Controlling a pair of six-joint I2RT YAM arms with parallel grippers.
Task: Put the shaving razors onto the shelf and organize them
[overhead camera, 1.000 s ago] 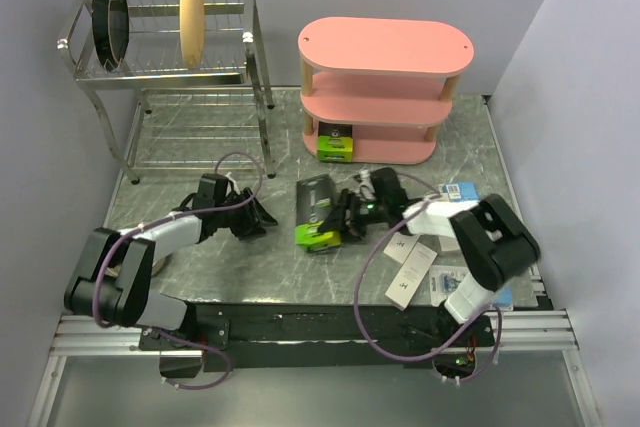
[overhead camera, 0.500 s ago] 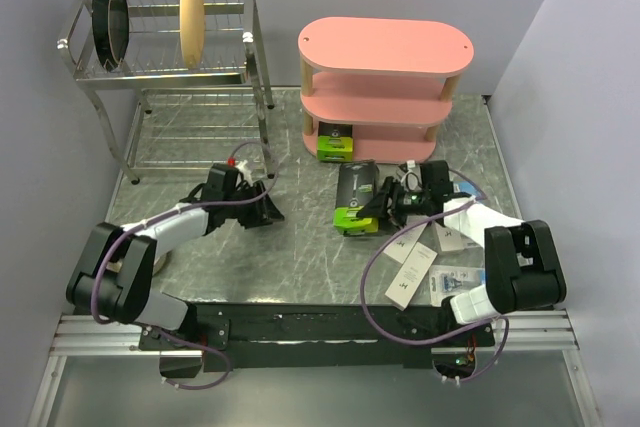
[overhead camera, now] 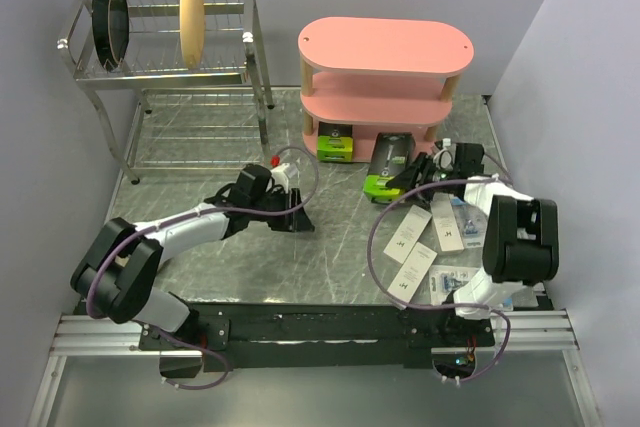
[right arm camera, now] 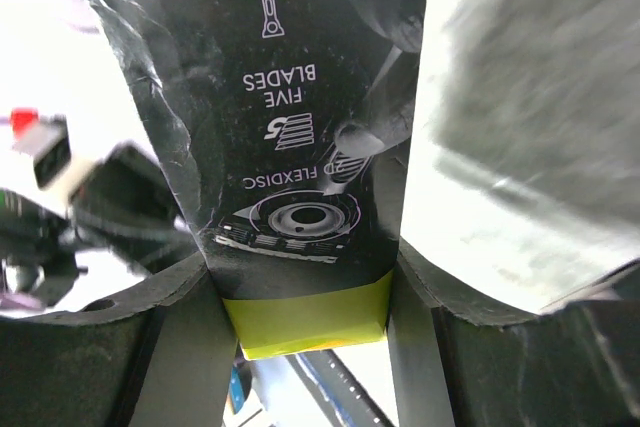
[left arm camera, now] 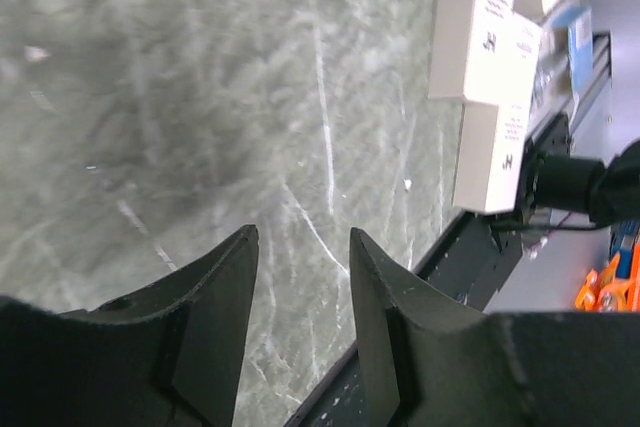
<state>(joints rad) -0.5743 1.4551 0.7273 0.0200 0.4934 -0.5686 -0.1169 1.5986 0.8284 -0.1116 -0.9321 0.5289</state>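
Grey marbled table [overhead camera: 330, 247], bearing a chrome wire dish rack [overhead camera: 170, 77] at the far left and a pink three-tier shelf with oval boards and light wooden posts [overhead camera: 385, 47] at the far centre-right, one black-and-lime-green razor box [overhead camera: 337, 142] lying on its bottom tier. Three slim white razor boxes [overhead camera: 410, 230] and clear blister packs with blue cards [overhead camera: 447, 282] lie on the table near the right arm's base. Right claw [overhead camera: 415, 169], clamped on a second black-and-lime-green razor box [right arm camera: 300, 147] just in front of the shelf's bottom tier; left claw [left arm camera: 303, 247], jaws partly apart, holding nothing, low over bare table.
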